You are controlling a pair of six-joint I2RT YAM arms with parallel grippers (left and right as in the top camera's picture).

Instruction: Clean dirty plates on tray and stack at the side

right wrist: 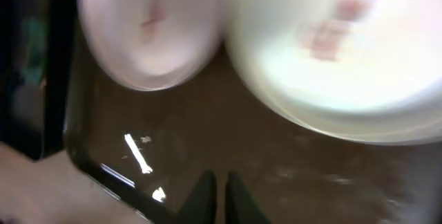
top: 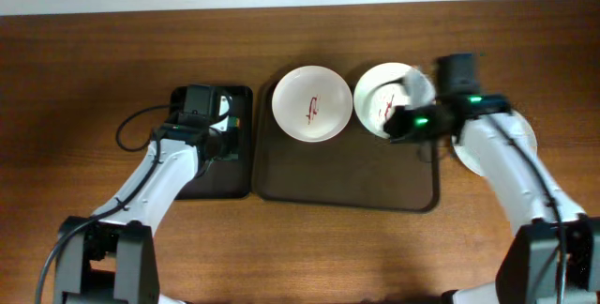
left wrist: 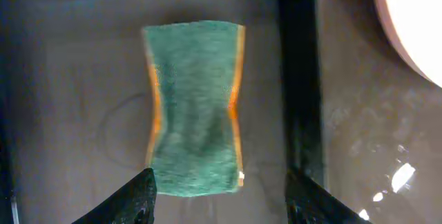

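Two smeared plates (top: 312, 103) lie on the tray (top: 347, 187) overhead, with the left arm (top: 159, 168) nearer the black tray (top: 211, 184). Left wrist: the sponge (left wrist: 195, 106) lies just ahead of the open left gripper (left wrist: 224, 196), long axis pointing away. Right wrist, blurred: the right gripper (right wrist: 222, 196) seems closed, empty.

The brown wooden table (top: 75, 60) bears three things directly: the large dark-brown tray (top: 347, 177) at centre, a smaller black tray (top: 230, 180) just beside it at nine o'clock, and, at three o'clock, a partly hidden white plate (top: 527, 137).
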